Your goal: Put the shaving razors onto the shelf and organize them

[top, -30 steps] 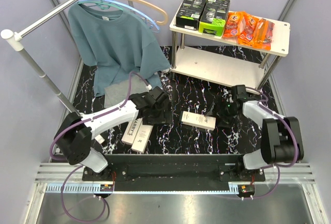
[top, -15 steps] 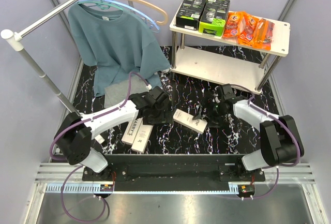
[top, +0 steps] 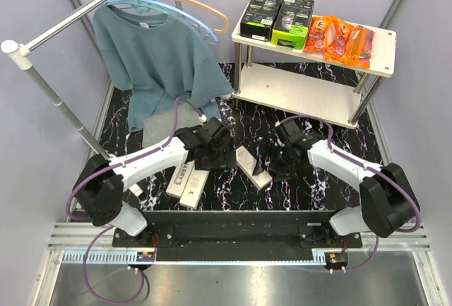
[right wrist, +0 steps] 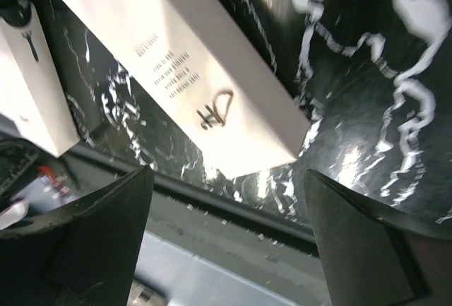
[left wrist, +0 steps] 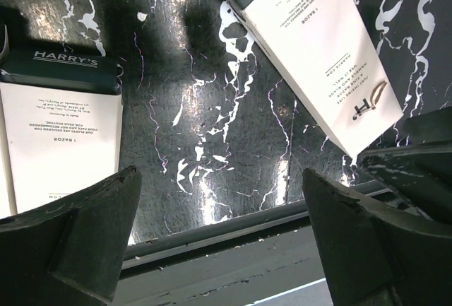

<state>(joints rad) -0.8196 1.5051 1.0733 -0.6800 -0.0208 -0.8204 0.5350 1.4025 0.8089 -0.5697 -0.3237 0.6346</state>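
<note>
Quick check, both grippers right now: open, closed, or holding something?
Left gripper: open, holding nothing.
Right gripper: open, holding nothing.

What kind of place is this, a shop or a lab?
Likely a robot lab booth staged like a shop: a clothes rail with a T-shirt, a shelf holding razor packs, and robot arms at the table.

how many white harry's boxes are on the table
3. The first box and second box lie side by side front left; the third box lies diagonally in the middle. Others may be hidden.
</note>
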